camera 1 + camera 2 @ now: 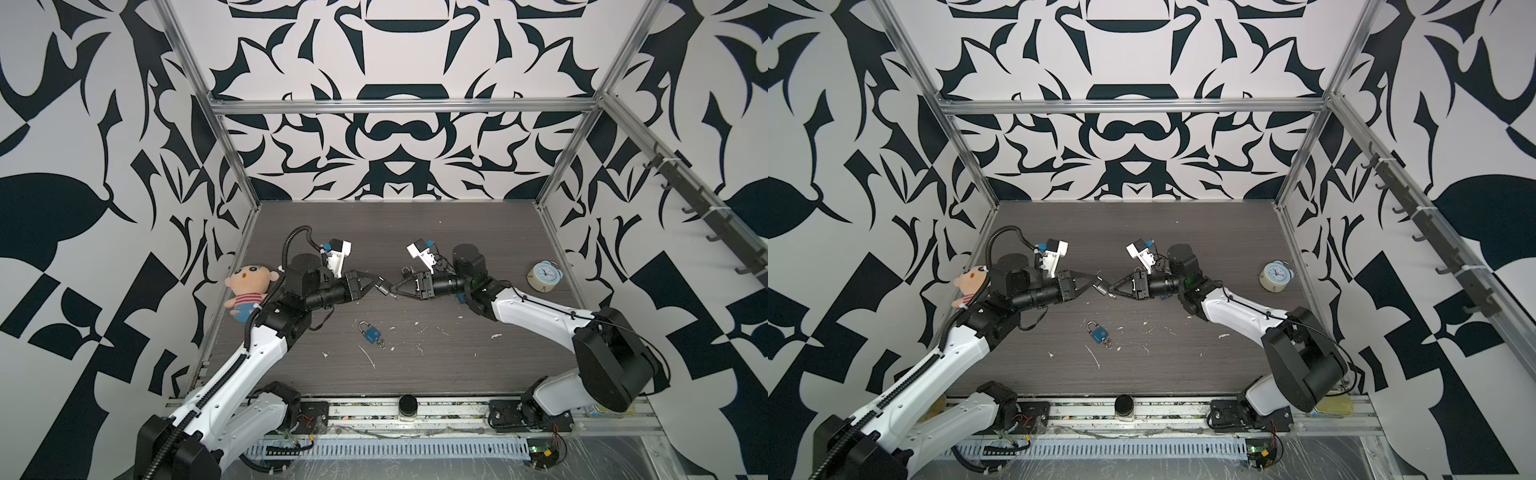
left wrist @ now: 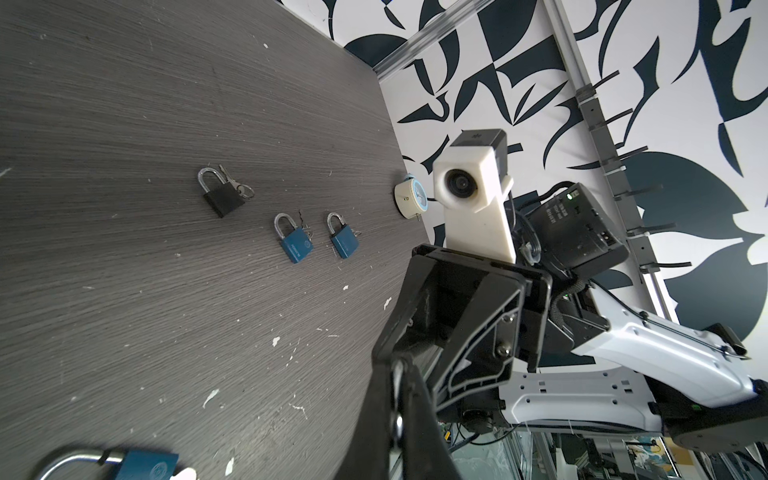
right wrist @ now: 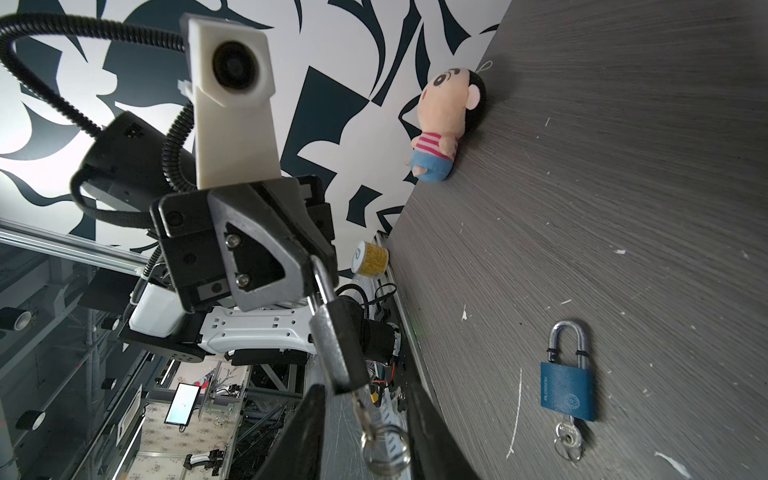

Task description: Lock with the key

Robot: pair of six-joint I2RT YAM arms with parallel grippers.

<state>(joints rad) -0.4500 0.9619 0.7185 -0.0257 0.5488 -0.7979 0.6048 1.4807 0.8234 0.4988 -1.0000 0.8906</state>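
left gripper (image 3: 312, 266): clamped on black padlock (image 3: 337, 345) shackle | right gripper (image 1: 394, 293): jaws parted, key (image 3: 360, 405) straddled | blue padlock (image 1: 371, 332): laid at 6 o'clock

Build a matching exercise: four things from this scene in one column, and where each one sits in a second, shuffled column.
Things
1. plush doll
2. alarm clock
3. black padlock
4. front blue padlock

Places
A. flat on the table, key in its keyhole
B. near the right wall
C. hanging by its shackle from the left gripper
D. by the left wall

Pairs: 1-D, 2-B, 3-C, 4-A
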